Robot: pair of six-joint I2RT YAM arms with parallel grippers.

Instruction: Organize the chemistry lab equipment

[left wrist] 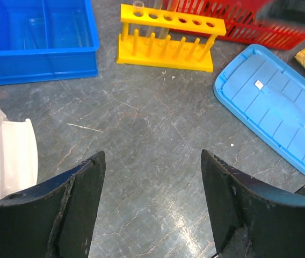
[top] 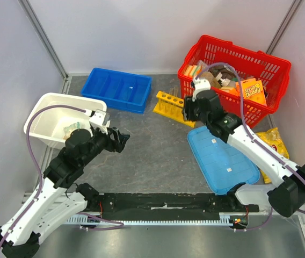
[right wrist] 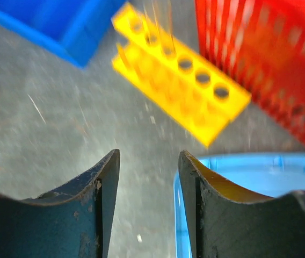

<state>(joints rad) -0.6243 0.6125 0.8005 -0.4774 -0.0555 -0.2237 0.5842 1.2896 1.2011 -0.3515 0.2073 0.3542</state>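
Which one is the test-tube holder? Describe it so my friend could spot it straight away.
Start at the big red basket at the table's far right. Just to its left, between it and the blue divided bin, stands the test-tube rack. It is the only yellow frame there, with a row of round holes along its top.

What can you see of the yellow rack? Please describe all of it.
The rack looks like glossy yellow plastic: a top bar with six round holes, a base with a row of pegs. It stands upright on the grey table, between the blue bin and the red basket. At least one thin clear tube stands in an end hole. Nothing holds it.
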